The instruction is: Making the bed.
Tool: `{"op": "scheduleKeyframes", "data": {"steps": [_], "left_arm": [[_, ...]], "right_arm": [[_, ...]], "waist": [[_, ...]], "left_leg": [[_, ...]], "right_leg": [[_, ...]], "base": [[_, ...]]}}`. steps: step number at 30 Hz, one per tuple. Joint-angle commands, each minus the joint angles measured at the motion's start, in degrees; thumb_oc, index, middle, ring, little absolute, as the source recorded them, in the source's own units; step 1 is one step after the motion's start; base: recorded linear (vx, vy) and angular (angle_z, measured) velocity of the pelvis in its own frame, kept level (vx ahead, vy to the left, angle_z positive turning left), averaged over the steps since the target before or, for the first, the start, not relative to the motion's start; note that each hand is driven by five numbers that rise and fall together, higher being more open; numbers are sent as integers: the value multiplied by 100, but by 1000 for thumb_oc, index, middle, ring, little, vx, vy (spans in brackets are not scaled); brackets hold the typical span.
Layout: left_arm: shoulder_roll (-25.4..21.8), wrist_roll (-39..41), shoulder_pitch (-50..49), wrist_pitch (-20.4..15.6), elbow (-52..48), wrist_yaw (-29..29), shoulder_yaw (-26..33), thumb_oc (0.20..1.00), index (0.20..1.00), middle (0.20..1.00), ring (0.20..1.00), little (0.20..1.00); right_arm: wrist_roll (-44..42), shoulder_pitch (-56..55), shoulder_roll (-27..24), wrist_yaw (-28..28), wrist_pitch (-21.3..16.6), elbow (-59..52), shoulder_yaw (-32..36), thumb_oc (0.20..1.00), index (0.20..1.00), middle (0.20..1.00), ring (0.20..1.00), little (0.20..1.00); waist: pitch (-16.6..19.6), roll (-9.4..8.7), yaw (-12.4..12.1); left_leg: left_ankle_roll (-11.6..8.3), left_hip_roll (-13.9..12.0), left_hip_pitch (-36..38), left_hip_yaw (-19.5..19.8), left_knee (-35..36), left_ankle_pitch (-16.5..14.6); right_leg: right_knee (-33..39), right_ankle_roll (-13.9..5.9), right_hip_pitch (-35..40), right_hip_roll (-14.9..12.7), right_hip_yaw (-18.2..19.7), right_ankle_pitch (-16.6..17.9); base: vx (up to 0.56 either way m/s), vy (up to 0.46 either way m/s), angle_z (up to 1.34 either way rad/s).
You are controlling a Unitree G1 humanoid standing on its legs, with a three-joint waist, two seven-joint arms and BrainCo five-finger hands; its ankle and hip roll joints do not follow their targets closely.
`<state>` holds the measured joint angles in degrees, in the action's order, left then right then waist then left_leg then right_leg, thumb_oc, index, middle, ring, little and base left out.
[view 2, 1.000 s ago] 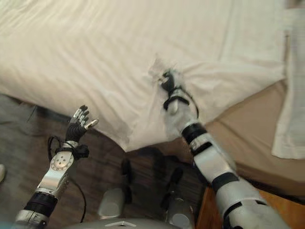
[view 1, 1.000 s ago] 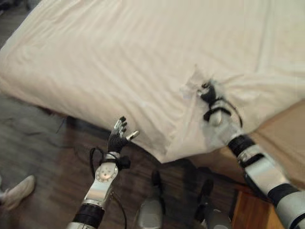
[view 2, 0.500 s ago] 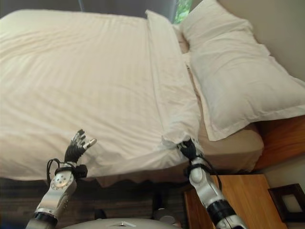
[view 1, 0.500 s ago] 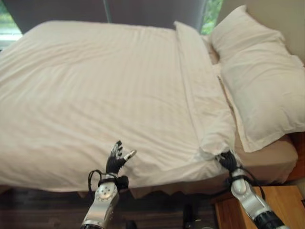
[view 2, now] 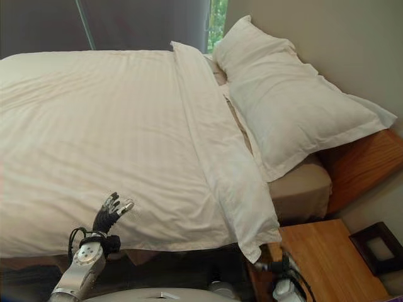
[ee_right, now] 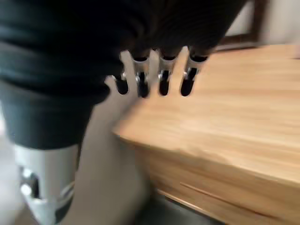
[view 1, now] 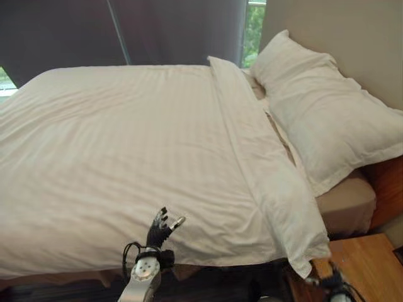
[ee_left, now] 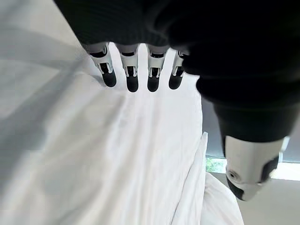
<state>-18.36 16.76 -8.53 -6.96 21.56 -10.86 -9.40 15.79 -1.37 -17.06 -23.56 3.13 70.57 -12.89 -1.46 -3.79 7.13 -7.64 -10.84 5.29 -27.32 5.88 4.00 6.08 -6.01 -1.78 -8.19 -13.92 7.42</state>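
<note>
Both my hands hold nothing: left hand (view 2: 108, 216) fingers loose over the duvet's (view 1: 126, 157) near edge, right hand (ee_right: 154, 75) fingers straight by the nightstand (view 2: 327, 264). Duvet lies spread; next, I'd smooth its hanging corner.

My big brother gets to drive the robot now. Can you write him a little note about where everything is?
Left hand: open, holding nothing, over the near edge of the duvet.
Right hand: open, holding nothing, low beside the wooden nightstand, just under the duvet's hanging corner.
Done: the duvet lies spread flat over the bed, its top edge folded back in a band. The pillow sits at the headboard end.
Left: that near corner droops off the bed over the tan sheet. Probably tidy it and straighten the pillow.
</note>
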Motion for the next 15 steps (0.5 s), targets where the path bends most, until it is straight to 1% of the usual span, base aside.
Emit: {"op": "scheduleKeyframes", "data": {"steps": [1,2,5,6,8,11,12,14,15], "left_arm": [[-221,-11,275,-287,-505,141,155,1000,1000,1000,1000,1000],[-262,-33,212,-296,-540,194,188,1000,1000,1000,1000,1000],[-309,-44,152,-294,-625,257,223,1000,1000,1000,1000,1000],[-308,-43,152,-292,-627,257,224,1000,1000,1000,1000,1000],[-333,-28,113,-306,-682,297,278,1000,1000,1000,1000,1000],[-382,-58,74,-331,-775,279,380,1000,1000,1000,1000,1000],[-399,-70,54,-328,-835,276,427,1000,1000,1000,1000,1000],[-421,-79,28,-332,-898,257,567,1000,1000,1000,1000,1000],[-395,-83,58,-344,-914,205,666,1000,1000,1000,1000,1000]], "right_arm": [[259,600,-322,-67,89,-354,223,1000,1000,1000,1000,1000],[236,635,-374,-53,173,0,296,1000,1000,1000,1000,1000],[158,745,-530,-30,196,272,385,1000,1000,1000,1000,1000],[158,747,-531,-29,195,274,385,1000,1000,1000,1000,1000],[149,821,-702,-44,194,322,443,1000,1000,1000,1000,1000],[343,996,-1044,-122,252,105,460,1000,1000,1000,1000,1000],[435,1061,-1243,-144,285,-108,500,1000,1000,1000,1000,1000],[641,1105,-1654,-202,331,-956,632,1000,1000,1000,1000,1000],[565,1079,-1989,-275,254,-2499,1001,1000,1000,1000,1000,1000]], "waist": [[-586,72,-69],[-595,54,-120],[-598,11,-171],[-601,12,-171],[-600,-15,-201],[-594,-61,-226],[-584,-85,-227],[-563,-104,-219],[-545,-114,-157]], "left_leg": [[218,109,154,240,-88,-451],[212,95,165,269,-88,-451],[202,74,181,297,-88,-450],[202,73,183,297,-88,-450],[195,50,189,302,-88,-444],[187,34,182,311,-89,-431],[183,23,181,318,-89,-426],[172,10,179,308,-89,-427],[173,7,184,286,-89,-434]], "right_leg": [[-108,-260,542,-195,-282,-732],[-108,-253,581,-179,-311,-756],[-108,-243,628,-161,-330,-774],[-108,-242,630,-161,-330,-774],[-108,-240,639,-154,-346,-782],[-108,-243,644,-140,-341,-775],[-108,-246,643,-134,-343,-770],[-108,-252,637,-127,-345,-764],[-109,-260,607,-120,-306,-748]], "base": [[17,-65,15],[20,-62,3],[9,-29,16],[-1,-17,16],[0,-7,4],[-4,-1,-1],[0,0,0],[0,0,0],[-5,39,-5]]}}
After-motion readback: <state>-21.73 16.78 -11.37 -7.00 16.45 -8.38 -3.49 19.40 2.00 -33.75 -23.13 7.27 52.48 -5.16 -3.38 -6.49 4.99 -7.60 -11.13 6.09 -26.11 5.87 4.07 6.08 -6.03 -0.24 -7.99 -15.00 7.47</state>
